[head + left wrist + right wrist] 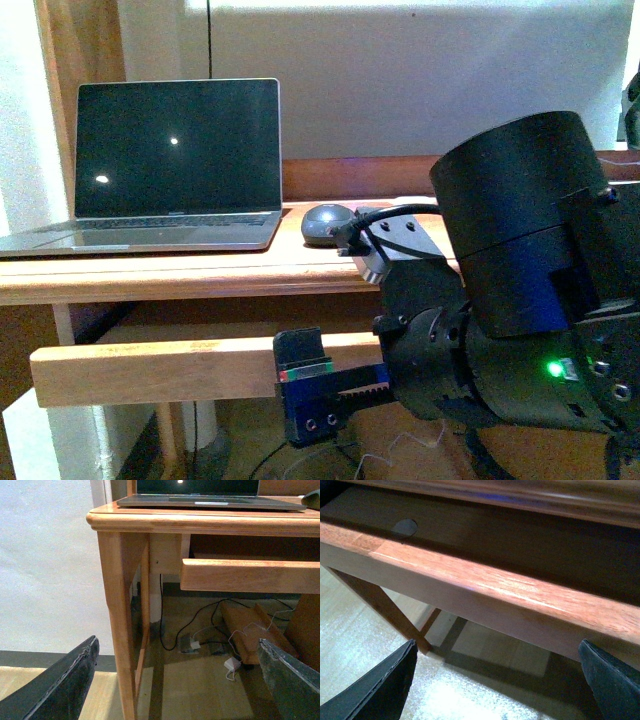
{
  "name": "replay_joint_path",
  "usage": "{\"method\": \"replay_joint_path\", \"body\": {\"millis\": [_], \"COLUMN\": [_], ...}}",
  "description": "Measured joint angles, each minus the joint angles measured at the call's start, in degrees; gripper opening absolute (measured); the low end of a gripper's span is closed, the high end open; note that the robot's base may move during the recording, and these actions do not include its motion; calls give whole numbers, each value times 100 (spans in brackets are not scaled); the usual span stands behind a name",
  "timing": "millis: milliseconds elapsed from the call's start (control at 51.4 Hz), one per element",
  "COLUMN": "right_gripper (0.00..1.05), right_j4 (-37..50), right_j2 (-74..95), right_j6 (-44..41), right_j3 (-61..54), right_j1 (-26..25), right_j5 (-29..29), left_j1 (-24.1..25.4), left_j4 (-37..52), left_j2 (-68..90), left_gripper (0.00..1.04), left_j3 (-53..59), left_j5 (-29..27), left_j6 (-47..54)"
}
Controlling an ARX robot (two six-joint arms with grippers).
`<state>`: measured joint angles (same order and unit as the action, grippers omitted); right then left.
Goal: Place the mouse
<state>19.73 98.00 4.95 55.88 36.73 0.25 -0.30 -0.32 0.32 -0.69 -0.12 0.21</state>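
Note:
The mouse (326,222), a small dark grey dome, rests on the wooden desk (200,272) just right of the laptop; in the left wrist view only its edge (312,500) shows on the desktop. Nothing holds it. My right arm (520,300) fills the front view's right side, rising above desk level, beside the pulled-out drawer (150,368). My right gripper (497,680) is open and empty, just in front of the drawer's front rail (470,585). My left gripper (177,680) is open and empty, low down, facing the desk's leg (120,630) and the drawer front (250,575).
An open laptop (170,165) with a dark screen takes up the desk's left half. Cables and a white adapter (232,664) lie on the floor under the desk. A raised wooden ledge (350,175) runs along the desk's back, against a pale wall.

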Motion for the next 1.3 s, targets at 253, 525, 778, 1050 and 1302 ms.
{"method": "replay_joint_path", "body": {"millis": [253, 525, 778, 1050, 1302], "right_gripper": [97, 97, 97, 97, 97], "right_j4": [175, 315, 116, -719, -586], "right_j2": [400, 758, 367, -1923, -3539], "right_j6": [179, 514, 529, 310, 337], "right_j3": [354, 588, 409, -640, -1438], "right_j1": [28, 103, -81, -1231, -2533], "right_j5": [144, 243, -2, -970, -1873], "left_j1": [0, 0, 0, 0, 0], "left_j4": [0, 0, 0, 0, 0], "left_j2": [0, 0, 0, 0, 0], "left_gripper": [97, 97, 97, 97, 97], "left_j3": [0, 0, 0, 0, 0], "left_j5": [0, 0, 0, 0, 0], "left_j6": [0, 0, -2, -2, 0]}}
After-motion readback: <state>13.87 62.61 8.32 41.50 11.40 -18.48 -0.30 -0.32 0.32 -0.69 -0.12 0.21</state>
